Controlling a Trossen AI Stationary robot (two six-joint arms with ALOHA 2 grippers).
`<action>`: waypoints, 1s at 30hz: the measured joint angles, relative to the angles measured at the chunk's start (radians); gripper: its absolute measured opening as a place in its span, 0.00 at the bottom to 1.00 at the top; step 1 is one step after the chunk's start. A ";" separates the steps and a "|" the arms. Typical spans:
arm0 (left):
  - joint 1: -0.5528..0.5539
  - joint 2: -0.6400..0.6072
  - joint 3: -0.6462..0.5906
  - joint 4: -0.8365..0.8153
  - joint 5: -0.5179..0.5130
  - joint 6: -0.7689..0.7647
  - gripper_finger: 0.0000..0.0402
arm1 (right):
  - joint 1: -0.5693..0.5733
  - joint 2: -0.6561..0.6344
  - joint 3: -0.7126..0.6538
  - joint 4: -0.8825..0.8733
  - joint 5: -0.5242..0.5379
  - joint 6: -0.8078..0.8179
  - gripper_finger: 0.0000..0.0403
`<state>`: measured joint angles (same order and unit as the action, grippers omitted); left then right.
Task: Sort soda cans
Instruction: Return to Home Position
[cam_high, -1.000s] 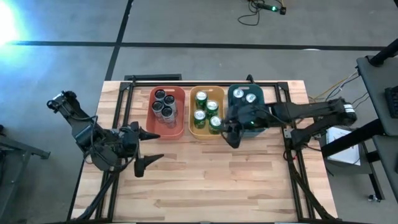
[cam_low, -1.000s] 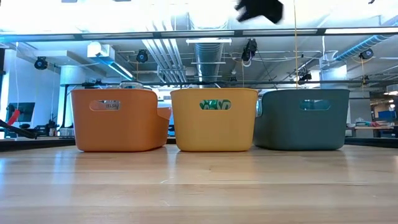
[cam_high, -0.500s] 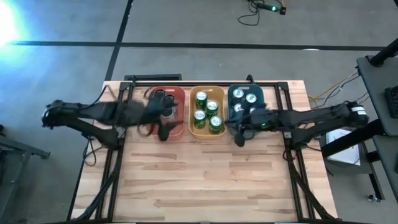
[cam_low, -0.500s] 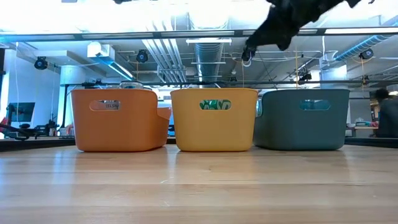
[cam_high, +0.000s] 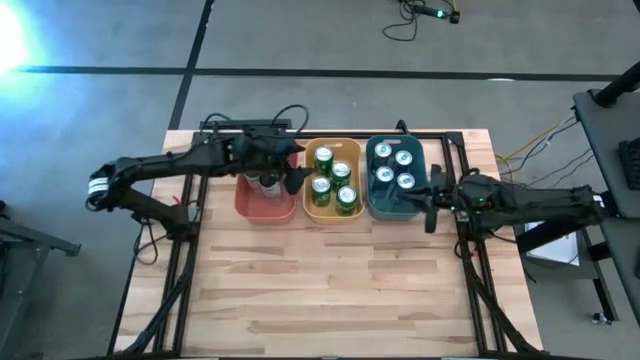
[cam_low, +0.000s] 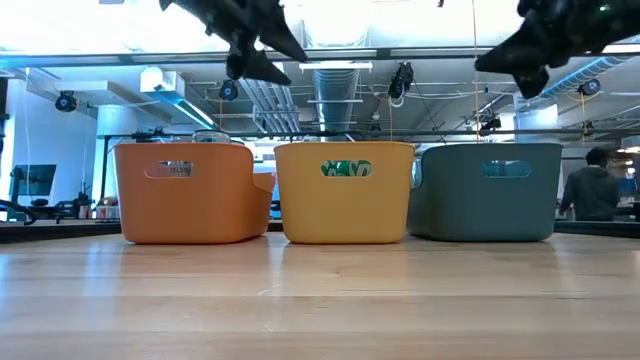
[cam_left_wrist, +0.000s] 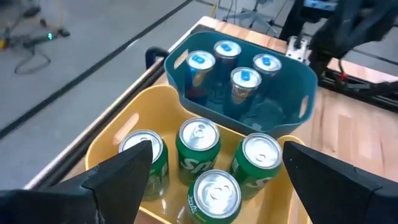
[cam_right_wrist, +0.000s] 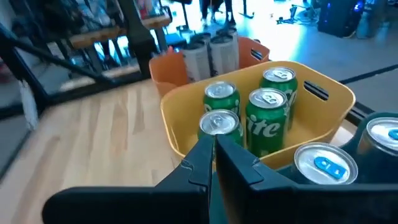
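Seen from overhead, a pale wooden counter (cam_high: 330, 290) carries three tubs in a row along its far edge: a red tub (cam_high: 262, 210), a yellow tub (cam_high: 333, 217) and a teal tub (cam_high: 395, 214), all rectangular plastic.

The small metal soda cans stand grouped by colour. Four green cans (cam_high: 341, 171) are upright in the yellow tub and four pale blue cans (cam_high: 403, 158) are upright in the teal tub. The dark cans (cam_high: 268, 182) are in the red tub, partly hidden under the left arm (cam_high: 160, 170), so we cannot count them. Every can we see is inside a tub, so we judge the sorting finished.

The left pincer (cam_high: 293, 168) hovers over the seam between the red and yellow tubs, its fingers spread wide and holding nothing. The right pincer (cam_high: 432, 208) hangs just beside the teal tub's outer wall, its fingers pressed together and also empty.

In the level view both pincers are high above the tub rims and touch nothing. We read that height as deliberate: it lets the arms draw back to rest without clipping a rim or tipping a can. The left arm lies across the red tub, so it carries the greater risk if it drops while swinging away.

A person (cam_low: 592, 190) stands in the room behind, well apart.
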<state>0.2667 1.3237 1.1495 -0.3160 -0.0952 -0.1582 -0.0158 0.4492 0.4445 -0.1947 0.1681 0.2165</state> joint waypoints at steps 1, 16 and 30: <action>0.003 0.015 0.002 0.007 0.000 -0.012 0.86 | 0.000 -0.021 -0.006 -0.005 -0.002 0.015 0.03; -0.018 -0.012 -0.022 0.128 0.003 0.176 0.86 | 0.003 -0.347 -0.262 0.281 -0.146 -0.308 0.03; -0.098 -0.534 -0.525 0.222 0.002 0.070 0.86 | 0.003 -0.430 -0.431 0.345 -0.370 -0.170 0.03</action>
<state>0.1685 0.7898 0.6243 -0.0936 -0.0929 -0.0880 -0.0132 0.0196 0.0139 0.1500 -0.2015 0.0461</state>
